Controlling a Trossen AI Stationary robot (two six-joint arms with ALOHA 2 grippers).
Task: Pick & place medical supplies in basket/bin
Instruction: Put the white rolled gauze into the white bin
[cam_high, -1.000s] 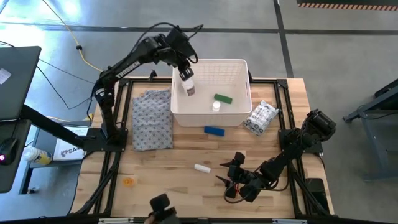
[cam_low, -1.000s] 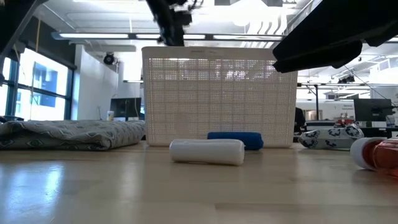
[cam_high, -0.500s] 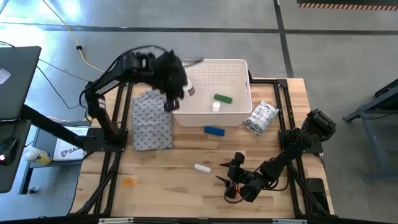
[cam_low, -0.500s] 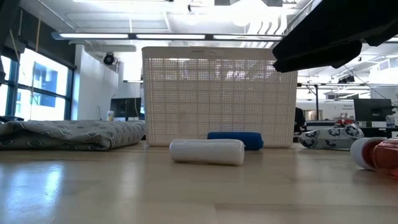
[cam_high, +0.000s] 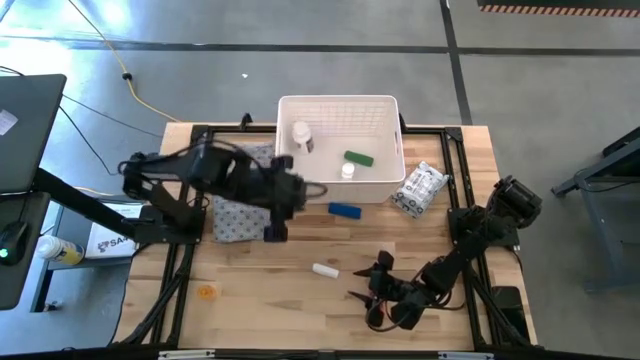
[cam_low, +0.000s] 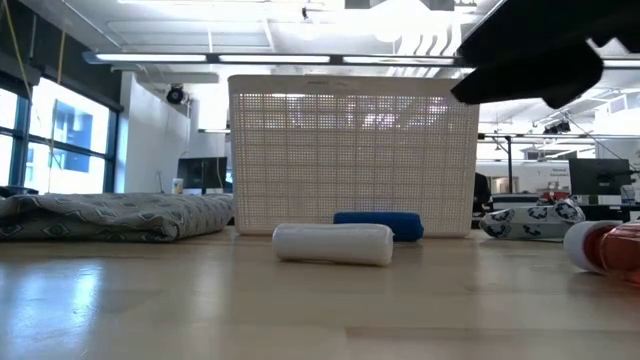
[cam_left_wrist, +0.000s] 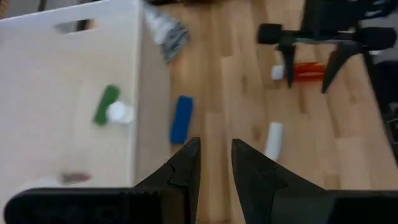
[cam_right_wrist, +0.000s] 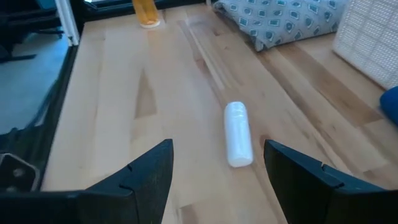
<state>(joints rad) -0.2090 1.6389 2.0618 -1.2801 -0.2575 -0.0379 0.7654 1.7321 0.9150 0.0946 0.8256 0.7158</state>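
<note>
The white basket (cam_high: 335, 190) stands at the table's far middle. In it lie a white bottle (cam_high: 300, 135), a green tube (cam_high: 358, 158) and a small white vial (cam_high: 347, 171). A blue block (cam_high: 344, 210) lies on the table just before the basket's near wall. A white tube (cam_high: 324, 270) lies nearer, and a packet (cam_high: 418, 190) lies right of the basket. My left gripper (cam_left_wrist: 216, 163) hangs open and high by the basket's near left corner (cam_high: 287, 203), with nothing between its fingers. My right gripper (cam_right_wrist: 217, 144) stands open and low at the near right (cam_high: 367, 280), pointing at the white tube (cam_right_wrist: 237, 134). A red white-capped bottle (cam_left_wrist: 308, 71) lies on its side below it.
A folded grey patterned cloth (cam_high: 240, 195) lies left of the basket. A small orange thing (cam_high: 206, 292) sits at the near left. Bare wood stretches between the white tube and the cloth. A laptop stand and cables lie off the table's left.
My left gripper has swung from above the basket's left end toward the table's near edge, passing over the cloth, and now hangs by the basket's near left corner, turned toward the table's right. The white bottle has stayed in the basket.
</note>
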